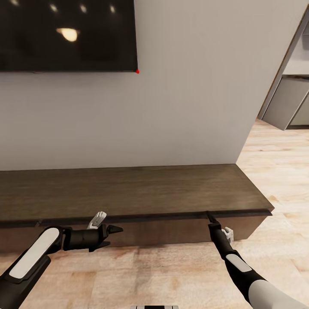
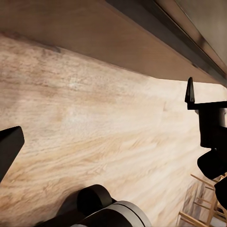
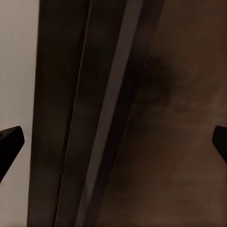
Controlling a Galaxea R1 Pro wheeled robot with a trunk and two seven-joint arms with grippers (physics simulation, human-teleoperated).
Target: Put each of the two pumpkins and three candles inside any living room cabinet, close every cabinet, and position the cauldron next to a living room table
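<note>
The long, low, dark brown cabinet (image 1: 128, 189) runs along the pale wall, and its drawer fronts sit flush. My right gripper (image 1: 210, 217) points up at the seam under the cabinet's top edge near its right end. In the right wrist view it (image 3: 113, 139) is open, with the dark front (image 3: 179, 94) close between its fingertips (image 3: 10, 142). My left gripper (image 1: 112, 237) hovers open and empty over the floor, in front of the cabinet's lower front (image 2: 94, 38). The pumpkins, candles and cauldron are out of view.
A black TV (image 1: 64, 34) hangs on the wall above the cabinet. Light wood plank floor (image 1: 150, 270) spreads in front and past the cabinet's right end towards grey kitchen cabinets (image 1: 287, 103). A light wooden frame (image 2: 198, 210) stands on the floor beyond my right arm (image 2: 210, 127).
</note>
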